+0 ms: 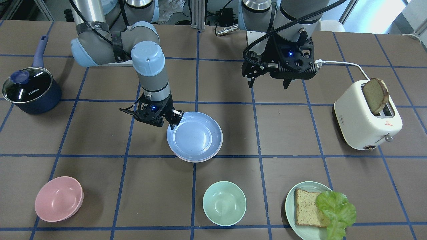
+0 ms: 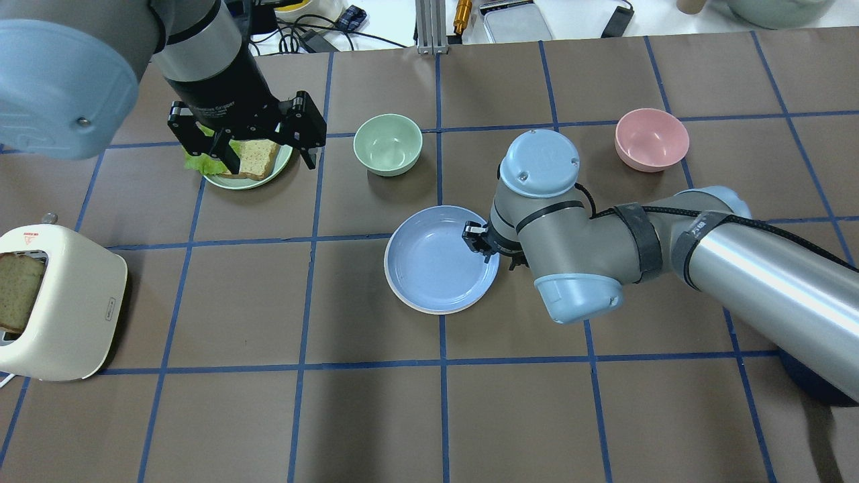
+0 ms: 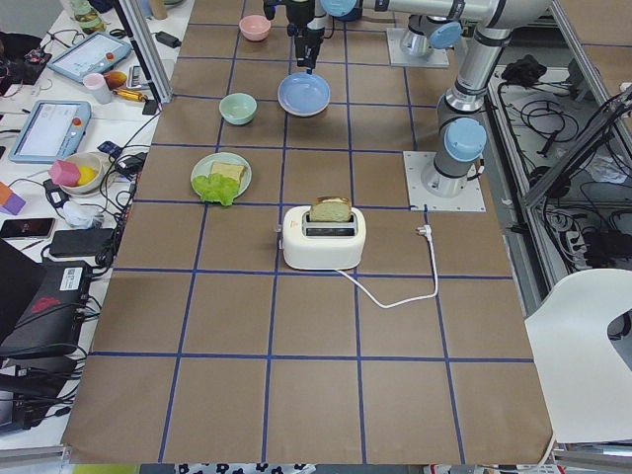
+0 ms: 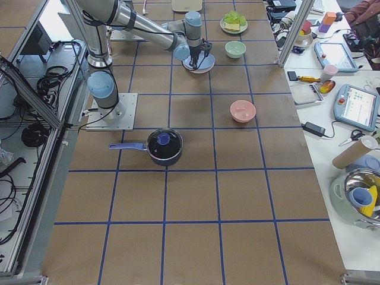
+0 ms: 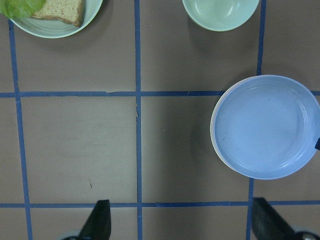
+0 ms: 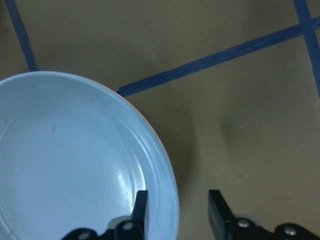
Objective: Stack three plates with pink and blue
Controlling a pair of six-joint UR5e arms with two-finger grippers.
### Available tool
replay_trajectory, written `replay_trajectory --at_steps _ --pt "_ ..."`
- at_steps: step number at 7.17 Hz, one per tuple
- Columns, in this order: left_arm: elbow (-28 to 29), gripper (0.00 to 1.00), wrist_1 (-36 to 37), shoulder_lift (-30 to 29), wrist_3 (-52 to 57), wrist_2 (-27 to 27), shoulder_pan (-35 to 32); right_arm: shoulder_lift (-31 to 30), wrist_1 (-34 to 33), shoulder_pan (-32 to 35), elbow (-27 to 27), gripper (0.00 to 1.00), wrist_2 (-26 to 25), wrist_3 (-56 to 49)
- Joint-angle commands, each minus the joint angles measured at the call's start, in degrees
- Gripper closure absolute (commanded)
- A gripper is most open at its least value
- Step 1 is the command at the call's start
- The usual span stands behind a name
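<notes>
The light blue plate point(image 1: 196, 136) lies on top of a stack at mid-table. A thin pale pink plate rim point(image 1: 186, 160) shows under it. The cream-white plate does not show on its own; it is hidden or out of view. My right gripper point(image 1: 170, 123) is low at the stack's edge. In the right wrist view point(image 6: 177, 212) it is open, with one finger inside the blue plate point(image 6: 75, 160) and one outside, the rim between them untouched. My left gripper point(image 1: 268, 83) hovers high, open and empty, and the left wrist view shows the stack point(image 5: 265, 127) off to its right.
A pink bowl point(image 1: 59, 203), a mint bowl point(image 1: 224, 203) and a pale green plate point(image 1: 289, 200) with bread and lettuce stand along the operators' edge. A white toaster point(image 1: 367, 120) holding a bread slice stands on my left side. A lidded blue pot point(image 1: 31, 90) stands on my right side.
</notes>
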Motion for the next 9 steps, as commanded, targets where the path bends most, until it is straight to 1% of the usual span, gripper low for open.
replay_trajectory --at_steps 1,2,3,4,5,6,7,8,9 --pt "0.05 0.0 0.01 0.01 0.0 -0.01 0.08 0.13 -0.73 -1.42 -2.96 0.0 -0.29 -4.24" --pt "0.05 0.0 0.01 0.01 0.0 0.07 0.08 0.13 4.15 -3.87 -5.95 0.0 -0.91 -12.02" --pt "0.13 0.0 0.01 0.01 0.0 0.07 0.08 -0.39 9.16 -8.94 -7.72 0.0 -2.22 -22.72" --pt "0.13 0.0 0.01 0.01 0.0 0.07 0.08 -0.57 10.86 -12.73 -10.95 0.0 -1.62 -27.26" --pt "0.05 0.0 0.01 0.09 0.0 0.07 0.08 -0.57 18.45 -13.64 -16.03 0.0 -1.62 -31.4" --pt "0.05 0.0 0.01 0.09 0.0 0.07 0.08 -0.57 25.75 -13.65 -23.04 0.0 -1.62 -32.22" --pt "0.05 0.0 0.01 0.09 0.0 0.07 0.08 -1.01 32.52 -13.21 -28.77 0.0 -1.44 -32.23" --pt "-0.04 0.0 0.01 0.09 0.0 0.07 -0.01 -2.06 36.24 -11.73 -33.0 0.0 -1.7 -32.05" --pt "-0.04 0.0 0.01 0.18 0.0 0.07 -0.01 -5.11 40.37 -11.54 -33.48 0.0 -2.05 -32.31"
